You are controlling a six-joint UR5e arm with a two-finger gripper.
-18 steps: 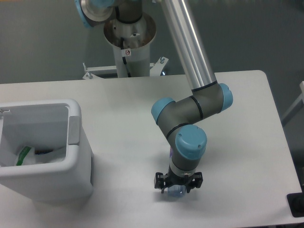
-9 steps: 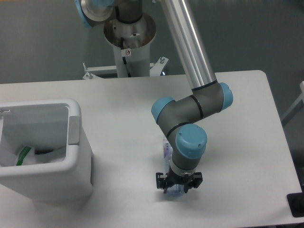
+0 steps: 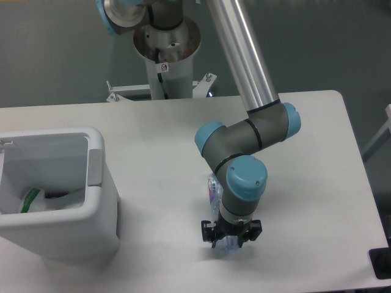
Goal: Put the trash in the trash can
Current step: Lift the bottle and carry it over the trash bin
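The trash can [image 3: 101,201], a white rectangular bin, stands at the table's left edge. Inside it lies the crumpled white wrapper [image 3: 32,199] with its green strip. My gripper [image 3: 231,240] points down near the table's front edge, right of the bin. Its fingers are closed on the crushed clear bottle [image 3: 213,193]. The bottle's body sticks up along the left side of my wrist, and a bluish part shows below the fingers. The arm hides the rest of the bottle.
The robot's base column [image 3: 166,55] stands behind the table's far edge. The white table [image 3: 317,183] stretches to the right of the arm. A dark object [image 3: 382,264] sits at the table's front right corner.
The bottle's body has come into view beside my wrist, tilted upward. The gripper has barely moved. The bin and wrapper have not moved.
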